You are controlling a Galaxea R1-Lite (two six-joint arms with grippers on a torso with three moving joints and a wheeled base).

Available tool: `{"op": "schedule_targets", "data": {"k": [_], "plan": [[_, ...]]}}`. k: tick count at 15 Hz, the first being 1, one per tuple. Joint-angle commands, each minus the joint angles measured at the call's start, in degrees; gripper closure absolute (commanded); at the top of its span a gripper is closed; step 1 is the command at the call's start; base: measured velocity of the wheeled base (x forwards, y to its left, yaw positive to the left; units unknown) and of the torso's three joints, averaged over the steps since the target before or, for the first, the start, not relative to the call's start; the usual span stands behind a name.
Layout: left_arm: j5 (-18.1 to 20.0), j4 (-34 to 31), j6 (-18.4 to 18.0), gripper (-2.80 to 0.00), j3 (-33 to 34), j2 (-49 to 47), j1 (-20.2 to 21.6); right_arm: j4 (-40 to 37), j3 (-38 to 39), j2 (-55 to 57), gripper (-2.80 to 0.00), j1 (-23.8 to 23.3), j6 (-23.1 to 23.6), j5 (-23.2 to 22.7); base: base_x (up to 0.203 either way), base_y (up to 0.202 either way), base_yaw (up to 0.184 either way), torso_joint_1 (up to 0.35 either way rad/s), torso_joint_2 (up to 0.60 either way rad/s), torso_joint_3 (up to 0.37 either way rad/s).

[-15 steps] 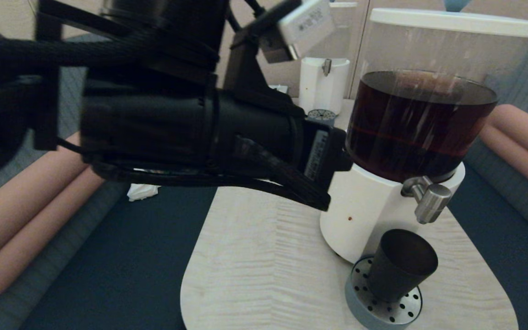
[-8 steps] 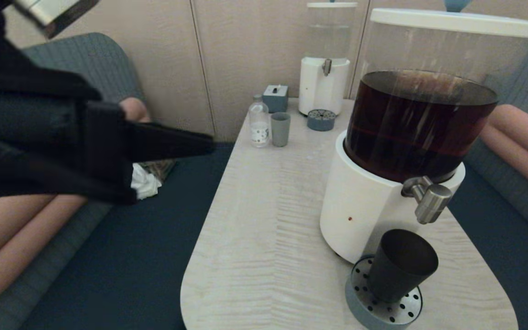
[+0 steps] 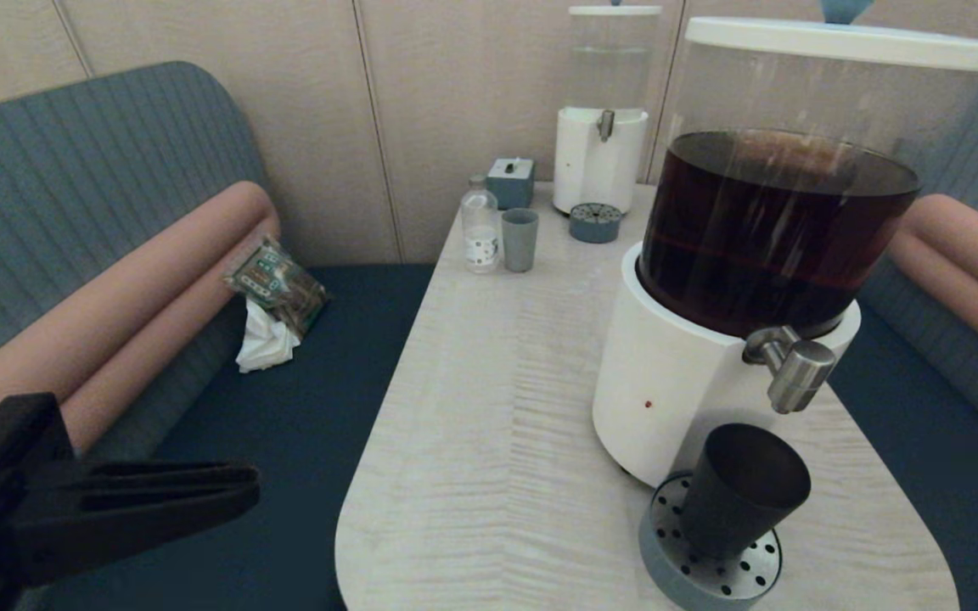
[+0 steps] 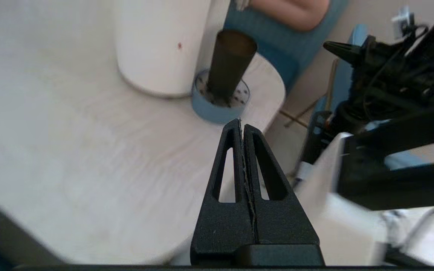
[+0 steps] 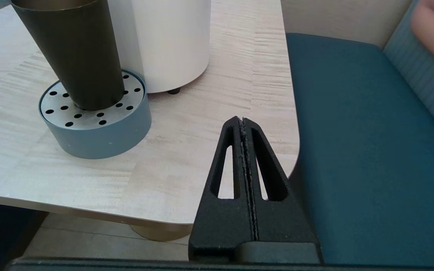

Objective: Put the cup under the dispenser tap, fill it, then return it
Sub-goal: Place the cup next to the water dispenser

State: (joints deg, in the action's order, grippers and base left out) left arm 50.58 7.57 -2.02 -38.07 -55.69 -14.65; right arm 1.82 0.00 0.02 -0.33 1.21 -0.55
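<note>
Table (image 3: 489, 441) of pale wood carries the large dispenser (image 3: 761, 255), white-based and part full of dark brown liquid. The dispenser tap (image 3: 795, 373) juts from its base above the cup (image 3: 739, 492), which stands upright on the perforated drip tray (image 3: 710, 564) right against the base. The left gripper (image 3: 234, 492) hangs low off the table's left edge above the blue seat, fingers pressed together on nothing. The right gripper (image 5: 242, 122) sits by the table's near right corner, near the tray, likewise closed and empty
</note>
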Motion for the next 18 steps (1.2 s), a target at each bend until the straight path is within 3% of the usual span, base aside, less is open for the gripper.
{"op": "schedule_targets", "data": {"k": [1,3,4,8,11,12,14,17,18], "plan": [[1.37,18.22,-0.97,0.00,7.18,-4.32,1.45,0.03,0.62,-0.02,0.00,-0.02,0.02,-0.03,0.000,0.000,0.000,0.000,0.00,0.000],[2.00,33.19,-3.27,0.00,12.69,-10.51,1.91,0.03,0.55,-0.02,0.00,-0.02,0.02,-0.02,0.000,0.000,0.000,0.000,0.00,0.000],[2.14,36.51,-3.82,0.00,13.95,-12.52,2.01,0.03,0.61,-0.02,0.00,-0.02,0.02,0.02,0.000,0.000,0.000,0.000,0.00,0.000],[2.24,39.46,-4.62,0.00,13.88,-20.43,1.76,0.03,0.58,-0.02,0.00,-0.02,0.02,0.02,0.000,0.000,0.000,0.000,0.00,0.000],[2.24,46.83,-4.65,0.00,13.61,-29.62,0.45,0.03,0.62,-0.02,0.00,-0.02,0.02,0.00,0.000,0.000,0.000,0.000,0.00,0.000],[2.24,49.92,-4.59,-2.80,13.27,-32.67,-0.08,0.03,0.62,-0.02,0.00,-0.02,0.02,0.02,0.000,0.000,0.000,0.000,0.00,0.000],[2.21,53.15,-4.95,-2.80,11.97,-37.03,-1.45,0.03,0.53,-0.02,0.00,-0.02,0.02,-0.03,0.000,0.000,0.000,0.000,0.00,0.000],[2.15,53.19,-13.14,-2.80,10.31,-42.01,-2.24,0.03,0.61,-0.02,0.00,-0.02,0.02,-0.07,0.000,0.000,0.000,0.000,0.00,0.000],[2.45,53.04,-14.23,-2.80,10.13,-43.22,-2.87,0.03,0.62,-0.02,0.00,-0.02,0.02,0.01,0.000,0.000,0.000,0.000,0.00,0.000]]}}
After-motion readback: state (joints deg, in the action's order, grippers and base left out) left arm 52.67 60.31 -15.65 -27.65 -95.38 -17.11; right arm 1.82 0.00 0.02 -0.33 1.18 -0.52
